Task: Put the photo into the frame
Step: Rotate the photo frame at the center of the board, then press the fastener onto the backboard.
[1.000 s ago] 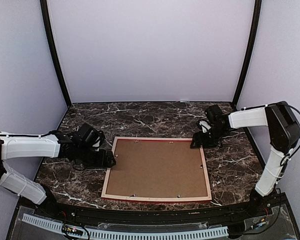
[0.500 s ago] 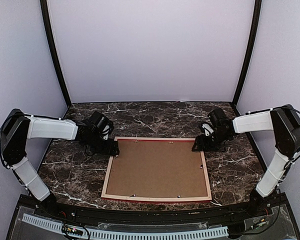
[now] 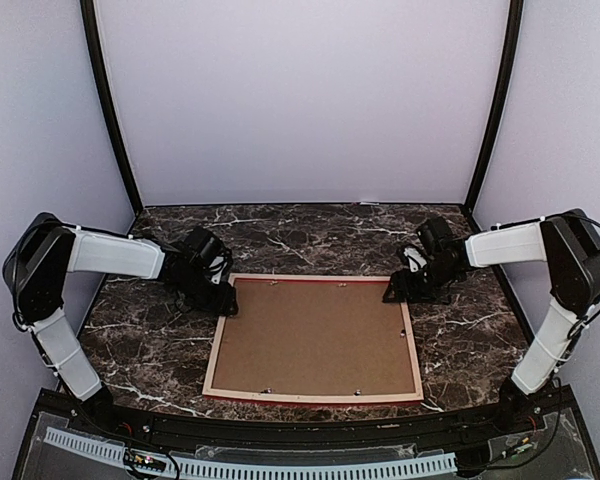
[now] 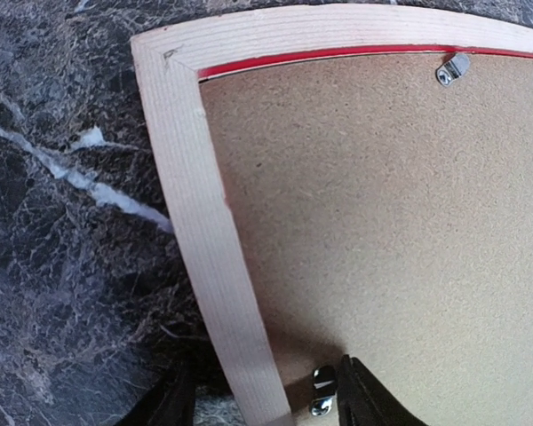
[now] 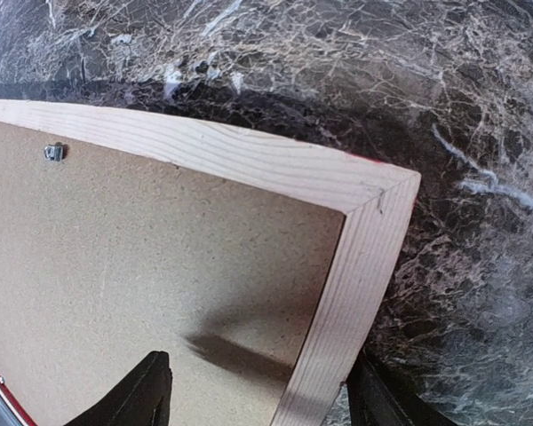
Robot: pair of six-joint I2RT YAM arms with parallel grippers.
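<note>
Table [image 3: 160, 350] carries the frame [image 3: 217, 350] face-down at centre, brown backing board [image 3: 315, 335] seated in it. The photo isn't visible, so you can't tell if it's underneath. Your left gripper [image 4: 262, 399] straddles the left rail at the far-left corner and your right gripper [image 5: 262, 390] the right rail at the far-right corner, jaws apart, nothing clamped.

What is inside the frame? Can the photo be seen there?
The brown backing board fills the frame, small metal clips at its edges. Whatever lies under the board is covered; no photo is visible.
</note>
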